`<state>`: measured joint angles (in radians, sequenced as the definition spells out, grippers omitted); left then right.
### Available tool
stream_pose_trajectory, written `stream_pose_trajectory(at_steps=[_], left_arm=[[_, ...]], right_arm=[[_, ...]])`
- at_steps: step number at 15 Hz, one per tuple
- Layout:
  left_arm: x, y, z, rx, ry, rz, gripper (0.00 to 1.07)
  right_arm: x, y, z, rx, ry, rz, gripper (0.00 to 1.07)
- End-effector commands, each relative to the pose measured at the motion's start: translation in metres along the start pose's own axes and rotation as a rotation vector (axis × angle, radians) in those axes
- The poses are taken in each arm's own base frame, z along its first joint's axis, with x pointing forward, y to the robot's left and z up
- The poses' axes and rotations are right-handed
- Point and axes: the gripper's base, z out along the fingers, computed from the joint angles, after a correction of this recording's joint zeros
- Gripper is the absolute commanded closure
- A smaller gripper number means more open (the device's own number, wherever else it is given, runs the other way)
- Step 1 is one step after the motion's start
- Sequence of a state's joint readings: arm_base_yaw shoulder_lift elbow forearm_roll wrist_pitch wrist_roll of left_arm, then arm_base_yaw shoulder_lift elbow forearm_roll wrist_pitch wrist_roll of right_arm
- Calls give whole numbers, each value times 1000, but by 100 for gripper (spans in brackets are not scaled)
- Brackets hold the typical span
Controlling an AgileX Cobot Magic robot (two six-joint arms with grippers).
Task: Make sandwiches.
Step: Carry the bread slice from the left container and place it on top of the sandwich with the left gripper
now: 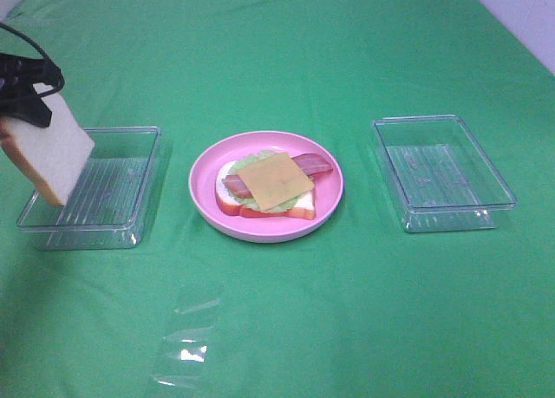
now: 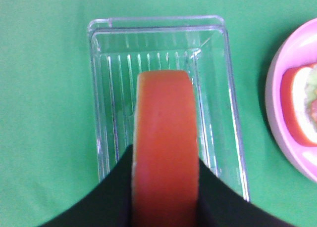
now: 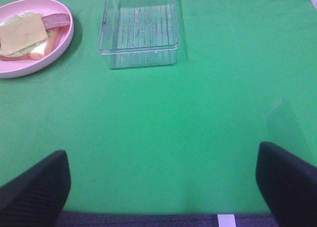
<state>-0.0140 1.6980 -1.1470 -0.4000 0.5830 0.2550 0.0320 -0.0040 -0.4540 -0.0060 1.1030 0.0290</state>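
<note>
Nearest the front edge of the green cloth (image 1: 364, 329), left of centre, a faint glossy patch shows, possibly clear film; the view is too poor to say. The right gripper (image 3: 163, 187) hangs over bare cloth at the right front, out of the exterior high view; its dark fingertips (image 3: 34, 185) stand wide apart with nothing between them.

Mid-cloth, three items sit in a row. Centre: round pink plate (image 1: 208, 164) carrying the open sandwich (image 1: 269, 185): bottom bread slice with orange-brown crust, pale green lettuce leaf (image 1: 247, 161), reddish-brown bacon strip (image 1: 314, 164), and a square yellow cheese slice (image 1: 275, 179) on top, turned at an angle to the bread. Right of the plate, well apart: clear rectangular tray (image 1: 442, 174). Left of the plate: a second clear ribbed tray (image 1: 113, 190).

Above that left tray's outer side, the left gripper (image 1: 30, 90) is clamped tight on the top bread slice (image 1: 54, 151), gripping its upper end. The slice hangs tilted, clear of the tray floor, white face toward the plate. In the left wrist view its orange crust edge (image 2: 164, 148) runs out between the closed jaws, over the tray.
</note>
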Motion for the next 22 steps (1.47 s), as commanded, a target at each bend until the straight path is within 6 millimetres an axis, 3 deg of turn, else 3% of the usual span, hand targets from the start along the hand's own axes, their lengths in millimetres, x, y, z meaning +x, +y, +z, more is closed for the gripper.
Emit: stream_pose_trajectory(at_steps=[1, 5, 10, 14, 15, 16, 22], left_arm=[[-12, -12, -25, 42, -63, -24, 92], [-26, -38, -47, 140, -138, -44, 92], [-25, -114, -40, 307, -245, -31, 92], [-11, -151, -4, 388, -187, -114, 92], [-5, -158, 9, 388, -168, -105, 92], [8, -172, 39, 380, -123, -100, 92], [14, -194, 86, 395, -49, -135, 92]], right_arm=[[2, 0, -2, -5, -28, -8, 9], [2, 0, -2, -5, -28, -8, 9], [2, 0, -2, -5, -28, -8, 9], [2, 0, -2, -5, -28, -8, 9], [2, 0, -2, -5, -28, -8, 9], [2, 0, -2, -5, -28, -8, 9], [2, 0, -2, -5, -28, -8, 9]])
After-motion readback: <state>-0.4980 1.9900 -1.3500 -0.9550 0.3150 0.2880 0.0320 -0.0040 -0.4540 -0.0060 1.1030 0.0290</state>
